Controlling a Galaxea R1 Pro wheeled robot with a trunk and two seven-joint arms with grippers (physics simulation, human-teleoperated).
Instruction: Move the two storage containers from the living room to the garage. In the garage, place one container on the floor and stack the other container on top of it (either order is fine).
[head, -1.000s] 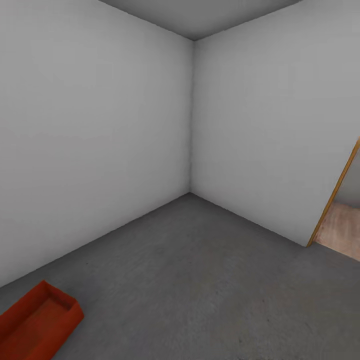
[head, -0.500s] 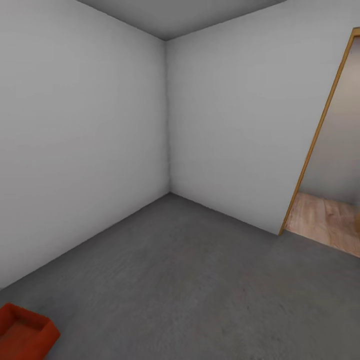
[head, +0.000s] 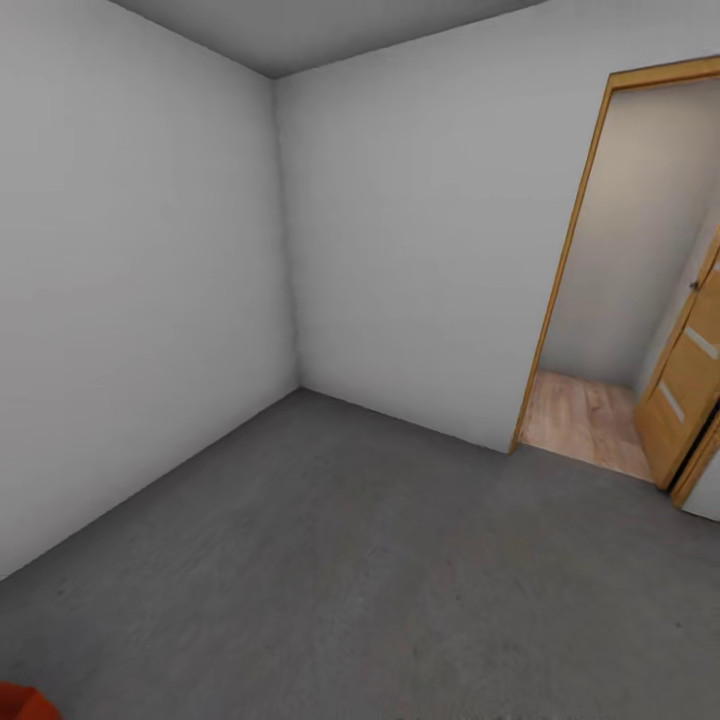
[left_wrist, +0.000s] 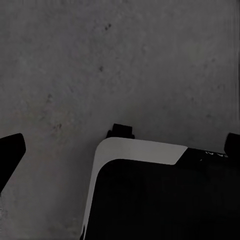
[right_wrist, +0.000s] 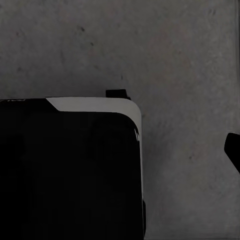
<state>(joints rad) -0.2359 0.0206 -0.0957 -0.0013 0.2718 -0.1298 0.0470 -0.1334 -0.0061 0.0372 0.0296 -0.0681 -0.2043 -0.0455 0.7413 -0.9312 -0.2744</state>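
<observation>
Facing a bare garage corner (head: 285, 240): grey floor (head: 350, 560), open doorway (head: 600, 300), red container (head: 18, 703) corner at the frame's edge; each tool's opening cannot be told.

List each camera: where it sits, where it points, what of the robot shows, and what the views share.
Head view: on the head, facing the garage corner, doorway and container.
Left wrist view: on the left arm, looking down at the floor; robot's base shows.
Right wrist view: likewise, base shows.
Shared: grey concrete floor.
</observation>
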